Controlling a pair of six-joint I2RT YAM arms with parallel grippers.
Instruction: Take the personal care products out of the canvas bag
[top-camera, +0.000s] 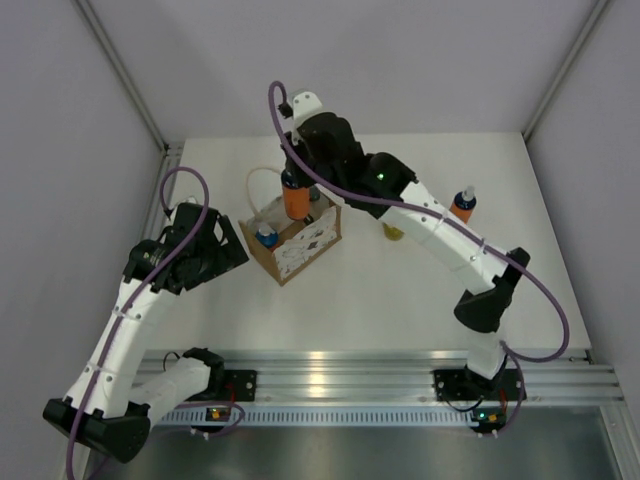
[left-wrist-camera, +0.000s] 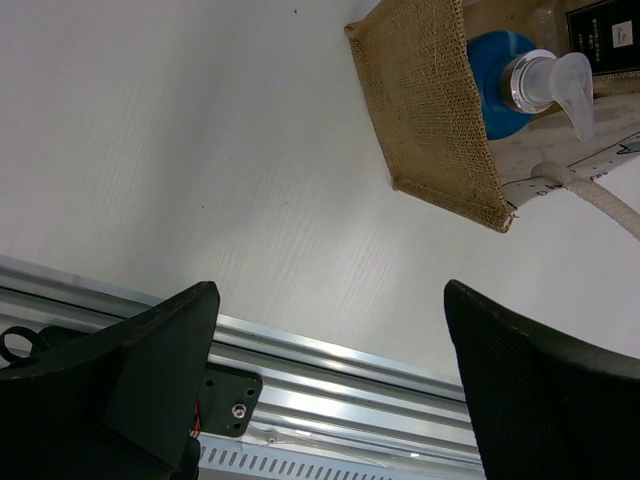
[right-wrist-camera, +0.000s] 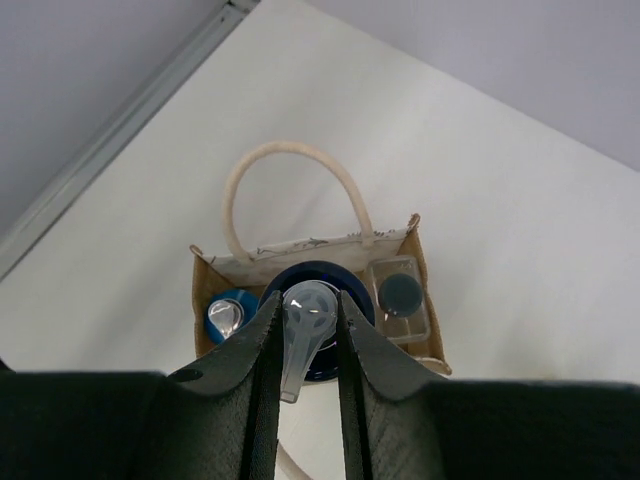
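The canvas bag (top-camera: 300, 245) stands left of the table's middle. My right gripper (top-camera: 295, 178) is shut on the clear pump head of an orange bottle with a blue top (top-camera: 296, 202) and holds it above the bag; in the right wrist view the gripper (right-wrist-camera: 307, 305) pinches the pump (right-wrist-camera: 308, 318). Inside the bag (right-wrist-camera: 320, 255) sit another blue-topped bottle (right-wrist-camera: 228, 315) and a clear bottle with a dark cap (right-wrist-camera: 402, 293). My left gripper (top-camera: 218, 250) is open and empty, left of the bag (left-wrist-camera: 440, 110). The blue-topped bottle also shows in the left wrist view (left-wrist-camera: 510, 85).
An orange bottle with a blue top (top-camera: 462, 205) stands on the table at the right. A yellow bottle (top-camera: 393, 233) stands beside it, mostly hidden under my right arm. A metal rail (top-camera: 380, 365) runs along the near edge. Grey walls enclose the table.
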